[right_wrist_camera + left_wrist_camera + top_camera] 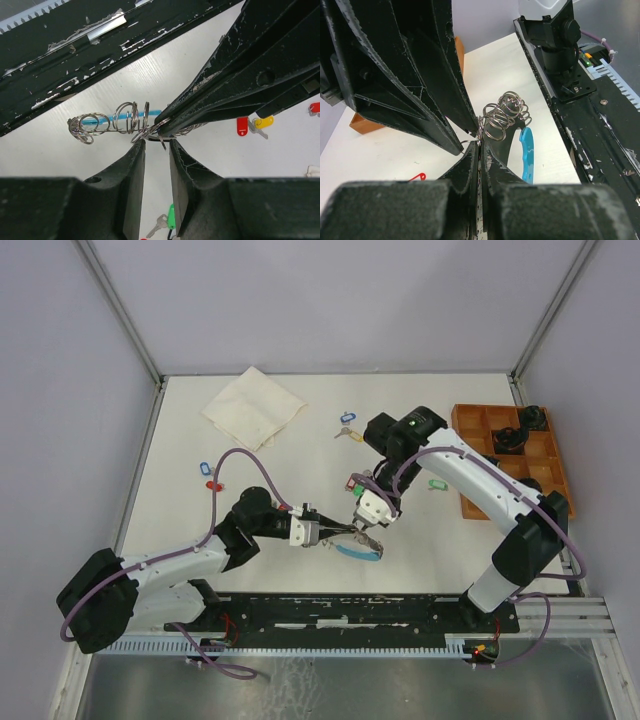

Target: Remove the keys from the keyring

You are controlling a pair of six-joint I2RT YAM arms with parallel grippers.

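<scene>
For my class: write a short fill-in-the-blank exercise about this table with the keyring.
The keyring has a curved ____ band.
The left gripper holds it, jaws ____.
The tray on the right is ____.
The cloth lies in the far ____ corner.
Missing: blue; shut; orange; left.

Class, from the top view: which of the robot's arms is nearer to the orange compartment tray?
Right. The right arm runs along the left edge of the orange compartment tray; the left arm lies far to its left, reaching only the keyring mid-table.
</scene>
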